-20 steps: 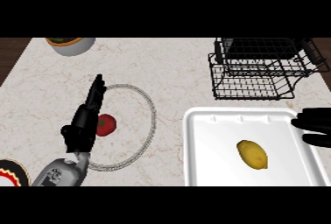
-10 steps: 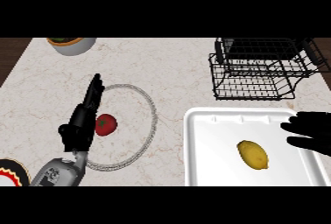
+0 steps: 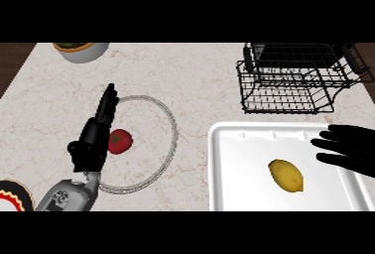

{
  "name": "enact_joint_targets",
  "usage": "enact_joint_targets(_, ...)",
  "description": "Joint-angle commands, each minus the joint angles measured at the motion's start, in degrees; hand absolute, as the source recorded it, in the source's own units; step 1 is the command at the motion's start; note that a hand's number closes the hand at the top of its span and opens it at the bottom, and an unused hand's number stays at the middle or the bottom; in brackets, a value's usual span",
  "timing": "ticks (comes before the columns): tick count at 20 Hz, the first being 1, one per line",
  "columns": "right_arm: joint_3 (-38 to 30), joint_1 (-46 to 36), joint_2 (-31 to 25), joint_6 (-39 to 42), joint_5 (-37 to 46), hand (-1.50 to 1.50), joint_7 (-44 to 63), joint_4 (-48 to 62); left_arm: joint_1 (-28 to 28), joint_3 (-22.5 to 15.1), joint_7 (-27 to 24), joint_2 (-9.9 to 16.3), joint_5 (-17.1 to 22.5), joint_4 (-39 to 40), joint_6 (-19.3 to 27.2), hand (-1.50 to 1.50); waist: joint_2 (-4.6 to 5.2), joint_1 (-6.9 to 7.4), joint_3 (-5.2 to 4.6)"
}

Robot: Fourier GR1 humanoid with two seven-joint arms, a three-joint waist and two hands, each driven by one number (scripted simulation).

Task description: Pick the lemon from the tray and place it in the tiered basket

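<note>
Lighting even and bright, diffuse, no clear source direction. Pale worktop (image 3: 183, 79) well exposed, marble veining readable. White tray (image 3: 242, 149) is the brightest area, near blown out with a faint grey gradient toward its rim. Lemon (image 3: 286, 174) casts almost no shadow. Both black hands read as flat silhouettes, little surface detail. No glare spots, no motion blur, no edge distortion visible.
</note>
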Motion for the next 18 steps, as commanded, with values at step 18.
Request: enact_joint_targets(18,9.4,-5.0,6.3,-13.5,17.2,-1.50,-16.4,21.2,4.1,3.4,-5.8,-4.4,-3.9,3.1,-4.6,0.00,-0.17,-0.43,-0.18)
